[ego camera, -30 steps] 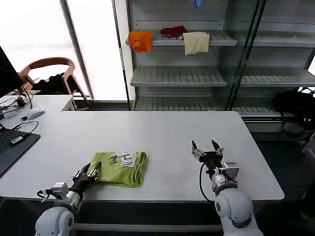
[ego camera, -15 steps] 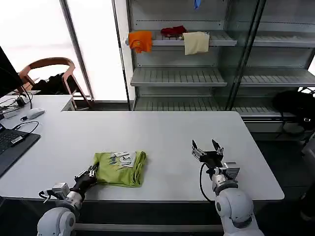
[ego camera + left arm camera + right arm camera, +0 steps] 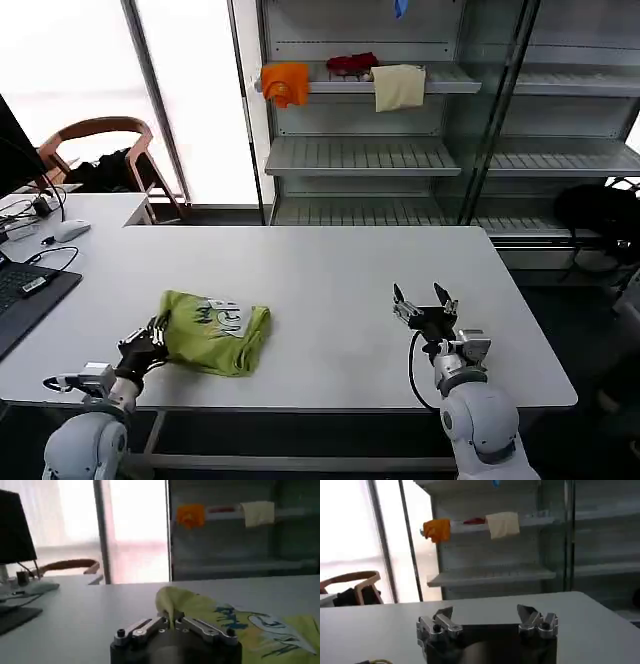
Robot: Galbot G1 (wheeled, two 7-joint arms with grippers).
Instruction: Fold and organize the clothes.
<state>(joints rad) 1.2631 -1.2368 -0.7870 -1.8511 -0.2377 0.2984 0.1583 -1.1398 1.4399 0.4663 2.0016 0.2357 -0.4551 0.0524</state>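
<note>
The left gripper [image 3: 150,338] sat low at the near left of the grey surface [image 3: 330,280], its fingers [image 3: 150,626] pressed together on a raised fold at the corner of the lime T-shirt [image 3: 213,331]; the left wrist view showed the fabric [image 3: 235,625] pinched between them and rising in a small peak just above the gripper [image 3: 172,625]. The shirt lay bunched and folded near the front edge of the surface, left of centre, with a printed patch facing up, contrary to any plain look. The right gripper [image 3: 427,312] waited over the near right of the surface, well apart from the shirt, its fingers [image 3: 442,617] spread wide and holding nothing, as the right wrist view of the gripper [image 3: 487,622] confirmed. Bare surface stretched between the two grippers and back toward the far edge, leaving open room on every side but the front, where the shirt lay close to the edge. A laptop [image 3: 25,295] and a mouse [image 3: 70,230] sat at the far left. On the shelves [image 3: 400,85] behind, an orange cloth [image 3: 286,82] and a cream cloth [image 3: 398,86] hung over an upper rack. Compared with half a second before, the shirt and the left gripper had shifted to the left along the front edge, the garment dragged with the pinch; the right gripper had stayed put.
</note>
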